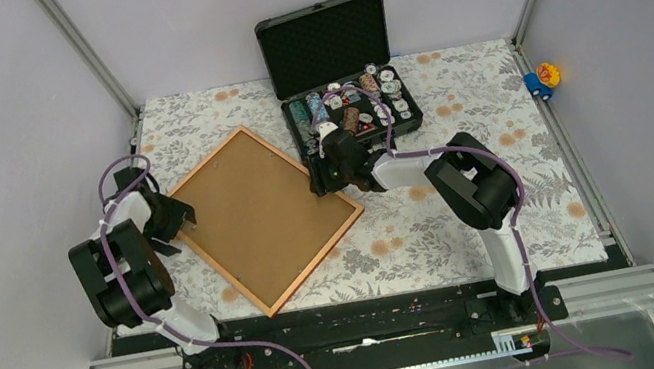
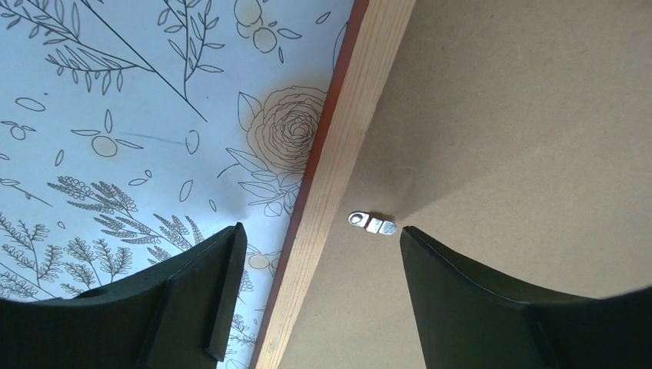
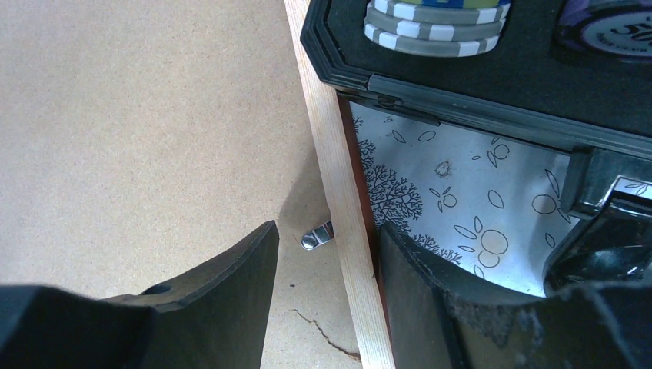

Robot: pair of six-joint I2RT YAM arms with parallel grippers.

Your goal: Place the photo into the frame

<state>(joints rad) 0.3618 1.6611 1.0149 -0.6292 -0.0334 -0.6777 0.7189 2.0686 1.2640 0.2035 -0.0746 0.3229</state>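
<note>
We hold left end effector (image 2: 319,234) and right end effector (image 3: 329,231) wide astride the frame (image 2: 342,146); backing board (image 1: 257,212) fitted, photo unseen, perhaps already inside.

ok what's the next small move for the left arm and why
Probably close the open left fingers on the frame's rail: it stands right between them.

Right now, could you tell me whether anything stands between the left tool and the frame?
Nothing visible does. The open left tool straddles the frame's rail, one finger over the tablecloth, the other over the backing board beside a small metal clip.
</note>
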